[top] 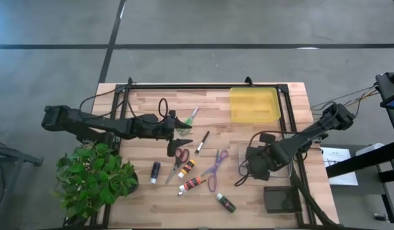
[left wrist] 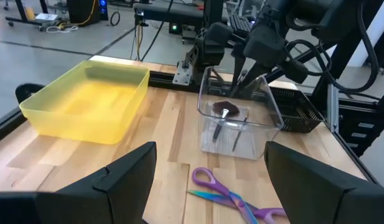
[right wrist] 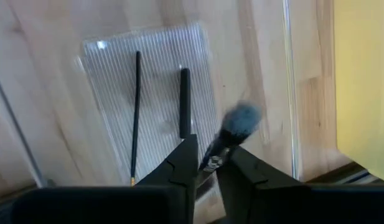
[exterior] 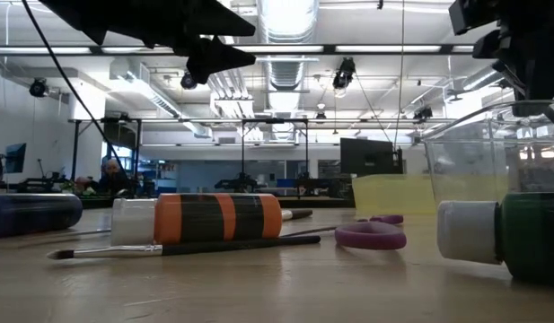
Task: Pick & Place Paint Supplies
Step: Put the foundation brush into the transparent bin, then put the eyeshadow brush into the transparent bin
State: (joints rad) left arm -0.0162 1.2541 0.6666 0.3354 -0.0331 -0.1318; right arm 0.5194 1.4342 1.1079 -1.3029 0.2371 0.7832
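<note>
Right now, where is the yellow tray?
In the high view, the yellow tray sits empty at the table's far right corner, beyond the right pincer and the clear container.

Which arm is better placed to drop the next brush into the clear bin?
Right. The right gripper already holds a fluffy-tipped brush directly over the clear bin. The left gripper hangs open and empty above the scissors.

Overhead; table-level; two wrist views
</note>
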